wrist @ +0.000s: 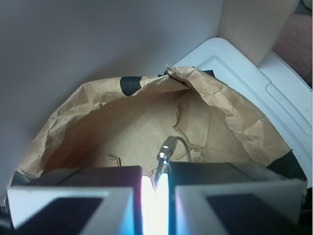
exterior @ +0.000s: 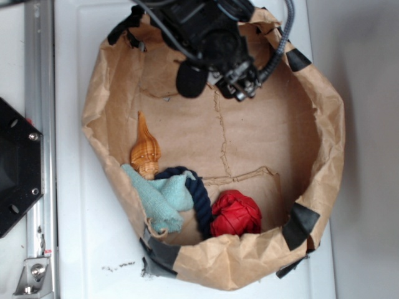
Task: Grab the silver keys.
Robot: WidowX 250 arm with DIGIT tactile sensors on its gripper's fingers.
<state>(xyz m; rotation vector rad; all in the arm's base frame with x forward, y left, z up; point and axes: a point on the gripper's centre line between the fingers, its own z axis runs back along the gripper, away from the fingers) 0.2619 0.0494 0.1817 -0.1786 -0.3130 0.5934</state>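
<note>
Silver keys [wrist: 167, 149] sit pinched between the gripper [wrist: 155, 183] fingers, a shiny metal bit and thin wire loop poking out just past the fingertips in the wrist view. Fingers [wrist: 88, 188] nearly together, clamped on the keys with only a bright sliver of gap. Exterior view shows chrome glints [exterior: 240, 90] at the fingertips, raised over the paper bag [exterior: 324, 124] floor. Risk: the hold looks thin, only an edge caught, so the bunch could slip or swing out on a fast lift. Loose pieces hanging beyond the fingers might snag the crumpled bag wall. Orange shell [exterior: 146, 149], teal cloth [exterior: 162, 196], blue rope [exterior: 201, 208], red ball [exterior: 235, 213] lie well apart from the fingers.
</note>
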